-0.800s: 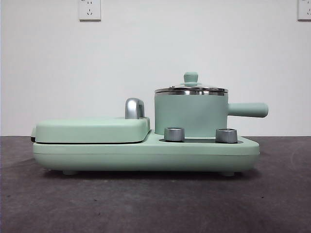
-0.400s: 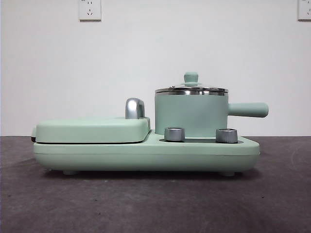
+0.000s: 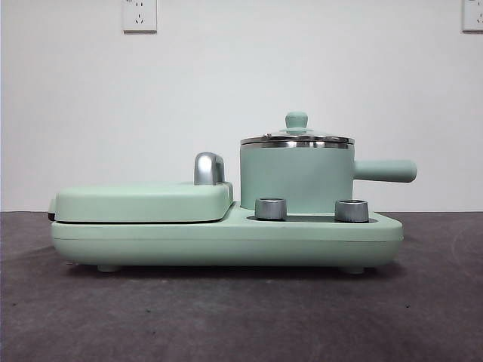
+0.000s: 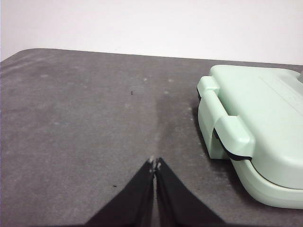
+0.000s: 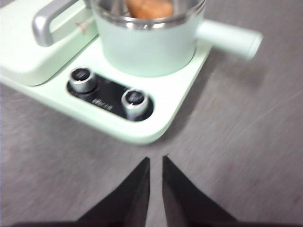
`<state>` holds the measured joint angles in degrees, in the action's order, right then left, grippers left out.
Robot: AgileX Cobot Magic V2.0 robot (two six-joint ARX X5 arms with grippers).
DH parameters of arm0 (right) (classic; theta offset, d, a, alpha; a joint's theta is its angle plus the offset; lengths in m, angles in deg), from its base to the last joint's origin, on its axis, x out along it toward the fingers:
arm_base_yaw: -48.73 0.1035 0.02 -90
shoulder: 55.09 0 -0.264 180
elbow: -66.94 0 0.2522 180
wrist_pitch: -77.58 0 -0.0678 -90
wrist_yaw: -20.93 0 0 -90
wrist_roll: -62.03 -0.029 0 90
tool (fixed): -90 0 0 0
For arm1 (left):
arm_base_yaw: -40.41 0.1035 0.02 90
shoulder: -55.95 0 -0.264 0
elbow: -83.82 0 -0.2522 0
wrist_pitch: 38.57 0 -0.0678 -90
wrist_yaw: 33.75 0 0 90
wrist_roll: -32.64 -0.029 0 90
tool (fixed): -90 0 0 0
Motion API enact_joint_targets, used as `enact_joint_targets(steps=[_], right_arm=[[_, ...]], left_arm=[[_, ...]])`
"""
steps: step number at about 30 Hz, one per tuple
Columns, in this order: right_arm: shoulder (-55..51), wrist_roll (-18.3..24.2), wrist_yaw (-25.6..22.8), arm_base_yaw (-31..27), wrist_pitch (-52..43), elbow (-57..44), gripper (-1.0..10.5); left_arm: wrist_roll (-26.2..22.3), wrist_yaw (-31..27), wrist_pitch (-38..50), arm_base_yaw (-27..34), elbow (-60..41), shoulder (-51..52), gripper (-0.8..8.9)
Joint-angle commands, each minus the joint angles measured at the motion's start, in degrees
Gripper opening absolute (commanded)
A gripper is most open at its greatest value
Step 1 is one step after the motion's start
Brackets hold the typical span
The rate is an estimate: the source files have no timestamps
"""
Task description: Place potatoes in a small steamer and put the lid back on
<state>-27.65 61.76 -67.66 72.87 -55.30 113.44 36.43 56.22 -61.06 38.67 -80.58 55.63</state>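
Front view: the small steamer (image 3: 296,178) stands on the right half of a mint-green cooker base (image 3: 226,240), its side handle (image 3: 385,170) pointing right, with the lid (image 3: 296,136) seated level on the steel rim. Two silver dials (image 3: 271,208) sit on the base just in front of the pot; the flat griddle cover (image 3: 142,201) and its chrome handle (image 3: 209,168) lie to the left. Right wrist view: the potato (image 5: 149,8) is visible inside the pot, seen through the glass. The right gripper (image 5: 155,161) hangs over bare table on the near side of the base, jaws close together with a thin gap, holding nothing. The left gripper (image 4: 155,163) rests over the table well to the left of the cooker, jaws pressed together, empty.

By appearance both steps are complete. Remaining risks, as judgement:
- An arm sweeping back could clip the projecting side handle and turn or shift the pot.
- A brush against the knob (image 3: 296,121) could slide the lid off its rim.
- The wrist picture is blurred, so full seating of the lid on the far side cannot be confirmed.
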Motion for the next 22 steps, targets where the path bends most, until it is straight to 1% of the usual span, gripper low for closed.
enact_joint_targets(steps=[1,6,10,14,22], right_arm=[[-5.2,5.4,-0.3,-3.1,-4.5,-4.3,0.4],[-18.6,5.3,-0.4,-11.7,-15.2,-19.3,0.4],[-26.3,5.0,0.1,-16.3,-19.0,-27.4,0.4],[-27.2,4.7,0.2,-17.9,-24.6,-32.2,0.4],[-27.2,4.8,0.1,-17.9,-24.3,-32.1,0.4]], left_arm=[[-0.8,0.0,0.9,0.0,-1.1,0.1,0.06],[-0.8,0.0,0.9,0.0,-1.1,0.1,0.06],[-0.8,0.0,0.9,0.0,-1.1,0.1,0.06],[-0.8,0.0,0.9,0.0,-1.1,0.1,0.06],[-0.8,0.0,0.9,0.0,-1.1,0.1,0.06]])
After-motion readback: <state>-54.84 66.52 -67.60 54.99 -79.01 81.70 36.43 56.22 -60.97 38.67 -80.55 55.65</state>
